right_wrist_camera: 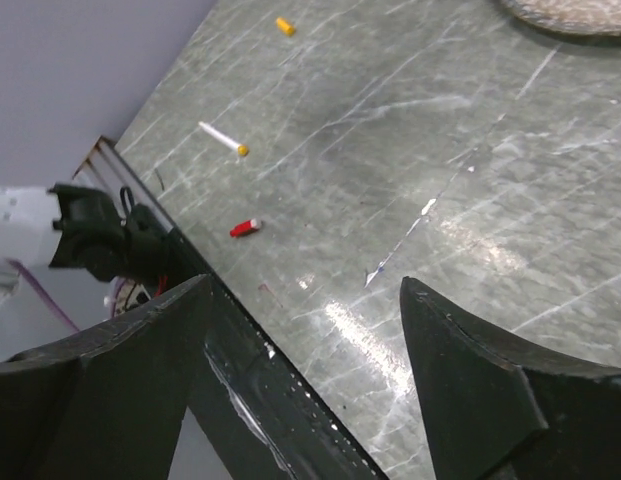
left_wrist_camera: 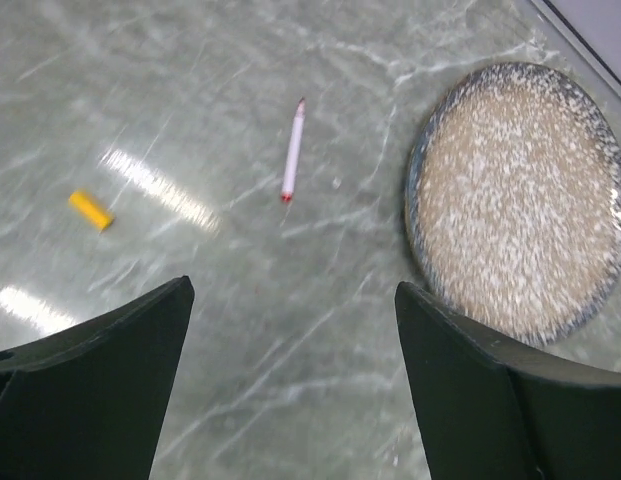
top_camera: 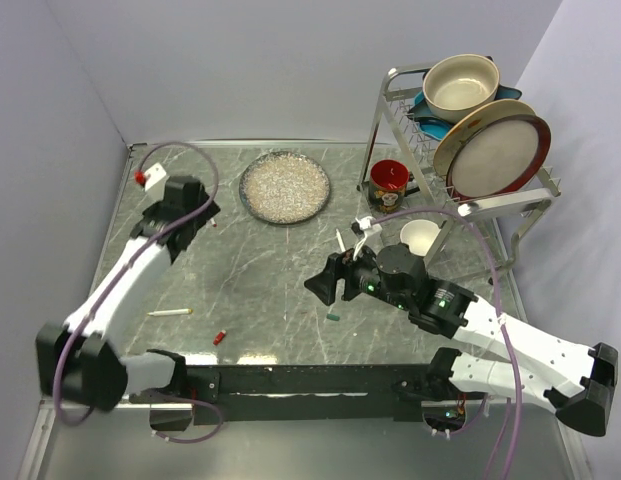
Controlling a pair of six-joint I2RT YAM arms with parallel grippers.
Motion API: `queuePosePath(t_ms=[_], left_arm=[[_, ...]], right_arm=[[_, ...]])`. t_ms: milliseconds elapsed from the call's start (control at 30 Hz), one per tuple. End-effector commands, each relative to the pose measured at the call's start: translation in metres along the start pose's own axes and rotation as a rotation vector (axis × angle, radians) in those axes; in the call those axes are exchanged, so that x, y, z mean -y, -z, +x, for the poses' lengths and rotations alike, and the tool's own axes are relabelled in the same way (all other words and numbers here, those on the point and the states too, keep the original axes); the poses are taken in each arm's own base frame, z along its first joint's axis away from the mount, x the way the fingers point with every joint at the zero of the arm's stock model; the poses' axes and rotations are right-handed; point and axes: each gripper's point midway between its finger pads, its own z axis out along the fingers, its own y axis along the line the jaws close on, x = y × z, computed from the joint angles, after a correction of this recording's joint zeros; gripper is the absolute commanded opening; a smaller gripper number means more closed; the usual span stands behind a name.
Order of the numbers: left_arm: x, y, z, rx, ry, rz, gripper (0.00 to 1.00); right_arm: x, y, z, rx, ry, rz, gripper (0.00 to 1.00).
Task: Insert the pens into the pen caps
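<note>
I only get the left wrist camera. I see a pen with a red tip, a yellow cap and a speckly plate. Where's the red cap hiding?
Observer: The red cap lies by the near edge of the table, on the left side.
Operator: Is there another pen?
Observer: Yes, a pen with a yellow tip lies just left of the red cap.
Operator: What's the other claw doing?
Observer: The right claw hovers open over the middle of the table, holding nothing.
Operator: Any cap near it?
Observer: A dark green cap lies on the table close to it.
</note>
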Motion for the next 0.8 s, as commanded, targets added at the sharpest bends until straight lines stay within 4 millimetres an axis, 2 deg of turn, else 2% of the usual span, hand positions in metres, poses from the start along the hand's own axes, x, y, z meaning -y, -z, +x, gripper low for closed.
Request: queuePosePath(t_ms=[0, 33, 167, 200, 233, 267, 300, 333, 500, 633, 767], left_arm=[[0.027, -0.034, -0.030, 0.022, -0.045, 0.007, 0.87], [0.036, -0.048, -0.029, -0.009, -0.058, 0.008, 0.84], [0.040, -0.085, -0.037, -0.038, -0.101, -0.047, 0.81], [0.040, -0.102, -0.027, -0.068, -0.126, -0.065, 0.80], [0.050, -0.106, -0.033, -0.072, -0.143, -0.043, 0.79], [0.052, -0.114, -0.031, -0.087, -0.155, -0.045, 0.78], [0.050, -0.130, -0.018, -0.123, -0.177, -0.062, 0.75], [0.057, -0.135, -0.022, -0.119, -0.186, -0.051, 0.74], [0.058, -0.175, 0.012, -0.213, -0.225, -0.074, 0.65], [0.045, -0.192, 0.036, -0.269, -0.234, -0.123, 0.61], [0.035, -0.200, 0.044, -0.279, -0.245, -0.147, 0.59]], right_arm=[[-0.021, 0.005, -0.009, 0.049, 0.042, -0.114, 0.82], [-0.023, 0.007, -0.010, 0.051, 0.045, -0.124, 0.81], [-0.030, 0.013, -0.008, 0.056, 0.053, -0.168, 0.79], [-0.033, 0.015, -0.009, 0.059, 0.054, -0.185, 0.79], [-0.034, 0.015, -0.009, 0.061, 0.046, -0.189, 0.78], [-0.034, 0.016, -0.011, 0.067, 0.043, -0.188, 0.78], [-0.034, 0.016, -0.013, 0.073, 0.039, -0.184, 0.78], [-0.033, 0.015, -0.013, 0.074, 0.035, -0.178, 0.78], [-0.034, 0.015, -0.015, 0.077, 0.038, -0.179, 0.80], [-0.032, 0.018, -0.017, 0.091, 0.044, -0.171, 0.80], [-0.029, 0.018, -0.015, 0.094, 0.047, -0.163, 0.80]])
